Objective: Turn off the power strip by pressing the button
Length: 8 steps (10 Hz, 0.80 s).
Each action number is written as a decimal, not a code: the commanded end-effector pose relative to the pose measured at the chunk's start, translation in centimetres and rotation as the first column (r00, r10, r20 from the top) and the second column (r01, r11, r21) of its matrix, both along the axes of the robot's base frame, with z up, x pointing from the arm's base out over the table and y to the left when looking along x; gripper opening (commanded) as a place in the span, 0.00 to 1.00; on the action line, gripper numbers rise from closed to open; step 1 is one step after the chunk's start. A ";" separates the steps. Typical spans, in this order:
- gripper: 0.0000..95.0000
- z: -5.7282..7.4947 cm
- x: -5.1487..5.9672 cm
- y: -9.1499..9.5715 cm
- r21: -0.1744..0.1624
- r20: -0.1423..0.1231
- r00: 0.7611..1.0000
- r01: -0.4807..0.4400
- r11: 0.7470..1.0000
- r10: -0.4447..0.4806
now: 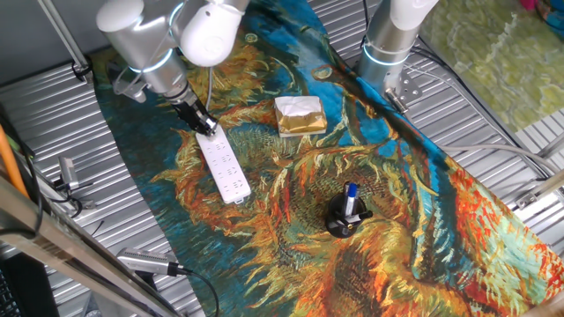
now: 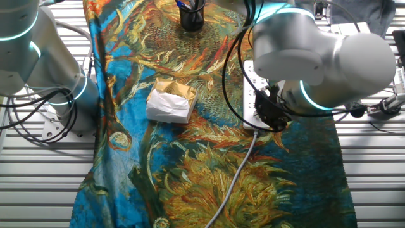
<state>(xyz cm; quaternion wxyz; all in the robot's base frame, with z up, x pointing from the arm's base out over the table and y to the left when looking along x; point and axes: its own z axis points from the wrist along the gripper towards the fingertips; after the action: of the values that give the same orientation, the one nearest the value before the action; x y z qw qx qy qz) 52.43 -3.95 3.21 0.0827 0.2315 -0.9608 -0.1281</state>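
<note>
One view: pincer (image 1: 204, 124) touches power strip (image 1: 224, 166); other hides contact.

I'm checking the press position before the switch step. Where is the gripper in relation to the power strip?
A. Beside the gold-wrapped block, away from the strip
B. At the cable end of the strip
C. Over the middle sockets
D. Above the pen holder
B: the gripper sits on the end of the power strip where the grey cable leaves it.

table: ribbed metal slats (image 1: 79, 158) | cover: sunflower-print cloth (image 1: 397, 220), blue/orange, runs diagonally | light: even
</note>
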 end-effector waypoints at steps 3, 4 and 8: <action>0.00 2.4 -0.4 1.2 -0.001 -0.054 0.997 0.054 0.999 -0.054; 0.00 4.0 -0.3 1.8 -0.056 -0.046 0.998 0.044 0.997 -0.047; 0.00 6.9 0.1 3.0 -0.091 -0.026 0.999 0.035 0.995 -0.038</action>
<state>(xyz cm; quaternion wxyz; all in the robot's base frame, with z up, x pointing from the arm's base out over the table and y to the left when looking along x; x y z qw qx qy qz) 52.71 -0.87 9.38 0.1218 0.1857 -0.9679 -0.1181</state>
